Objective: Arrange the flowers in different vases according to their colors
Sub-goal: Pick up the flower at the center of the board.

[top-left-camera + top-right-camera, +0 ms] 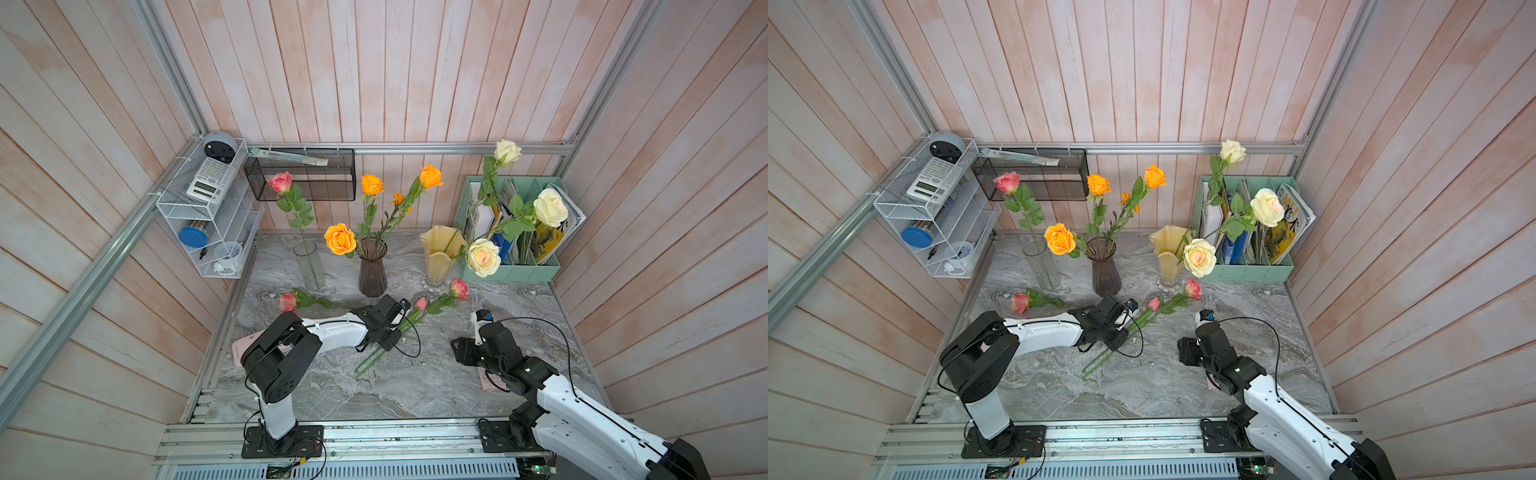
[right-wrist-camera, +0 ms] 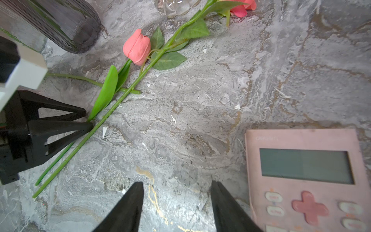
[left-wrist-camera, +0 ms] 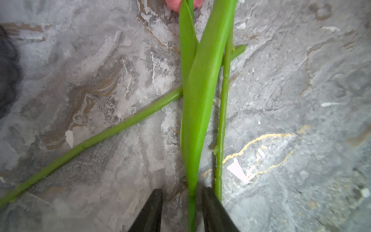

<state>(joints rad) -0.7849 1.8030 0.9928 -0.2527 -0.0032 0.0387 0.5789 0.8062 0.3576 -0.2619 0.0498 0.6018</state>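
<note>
A grey, marble-veined tabletop (image 1: 415,386) is being enclosed on three sides by walls of pale pink planks (image 1: 374,62), and aluminium rails (image 1: 395,148) are being seen along the corners and the back. A white wire shelf (image 1: 199,216) is being carried by the left wall and a black mesh basket (image 1: 303,178) by the back wall. The far right corner is being occupied by a mint-green file holder (image 1: 511,270).

Three vases are being shown in a row along the back of the table. A clear glass cylinder (image 1: 309,266) is holding one upright pink rose (image 1: 279,182). A dark purple vase (image 1: 372,272) is holding orange roses (image 1: 340,239), and a pale yellow vase (image 1: 438,257) cream roses (image 1: 483,257).

Three flowers are being left flat on the marble before the vases: a lone pink rose (image 1: 287,302) near the cylinder, and mid-table a pink bud (image 2: 137,47) beside a larger pink rose (image 1: 459,289), their stems running close together.

The bud's stem is being straddled by the left gripper (image 3: 182,188). Its jaws are standing narrow, with a gap showing at one finger. The right gripper (image 2: 176,182) is being held wide and empty over bare marble, just beside a pink calculator (image 2: 307,180).
</note>
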